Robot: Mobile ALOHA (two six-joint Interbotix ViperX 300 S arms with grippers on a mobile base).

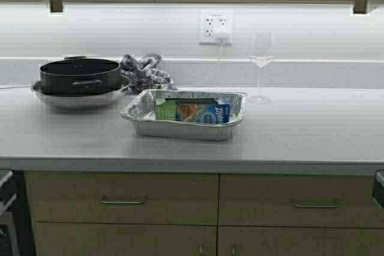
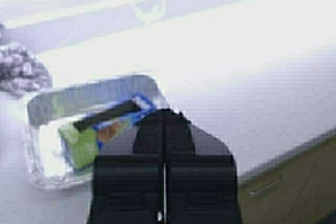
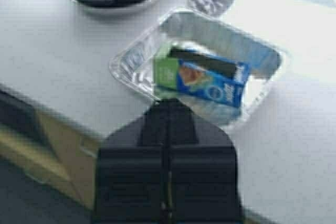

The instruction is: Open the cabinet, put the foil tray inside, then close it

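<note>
While the foil tray (image 1: 183,115) sits mid-table (image 1: 312,133) holding a blue-and-green box (image 1: 193,111), a black pot (image 1: 80,74) in a steel bowl stands to its left, a wine glass (image 1: 261,64) behind-right. From each wrist, the left gripper (image 2: 165,116) and right gripper (image 3: 168,106) are held back from the tray, jaws pressed together, holding nothing.

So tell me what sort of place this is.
Most likely a home kitchen: a long pale countertop over drawer-fronted base cabinets, a black pot in a steel bowl, a wine glass, and a foil tray holding a box.
</note>
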